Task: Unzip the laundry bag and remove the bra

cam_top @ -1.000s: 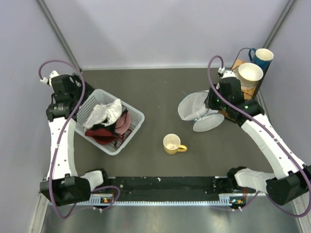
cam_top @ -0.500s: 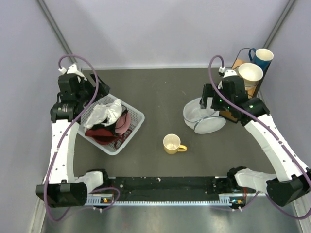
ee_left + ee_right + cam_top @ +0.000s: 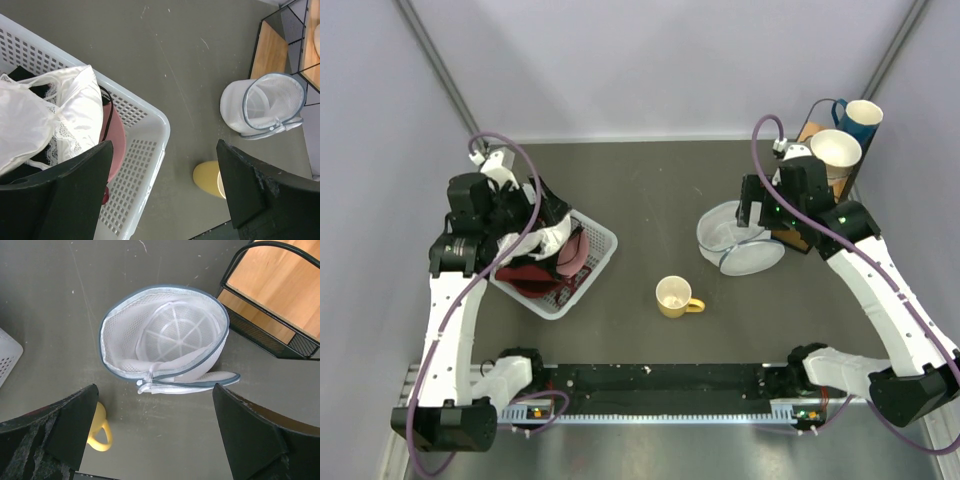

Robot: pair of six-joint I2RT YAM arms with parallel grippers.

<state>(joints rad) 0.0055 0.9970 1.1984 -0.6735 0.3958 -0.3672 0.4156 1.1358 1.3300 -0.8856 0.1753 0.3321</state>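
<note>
The laundry bag (image 3: 735, 240) lies at the right of the table, unzipped, its grey-edged halves apart. In the right wrist view the laundry bag (image 3: 165, 342) shows only its white ribbed disc inside. It also shows in the left wrist view (image 3: 264, 107). My right gripper (image 3: 753, 214) hovers just above it, open and empty (image 3: 155, 435). My left gripper (image 3: 552, 212) is open and empty (image 3: 162, 192) over the white lattice basket (image 3: 603, 247). A white lacy garment (image 3: 55, 112) and a pink padded cup (image 3: 114, 145) lie in the basket.
A yellow mug (image 3: 675, 296) stands between the basket and the bag, also in the right wrist view (image 3: 97, 432). A black wire rack with a wooden shelf (image 3: 272, 295) stands right behind the bag, with a white bowl (image 3: 835, 150) and a blue cup (image 3: 863, 118) on it.
My left gripper has swung from the far left corner to above the basket. The bag has shifted slightly right and its halves lie closer together. My right gripper stays above it.
</note>
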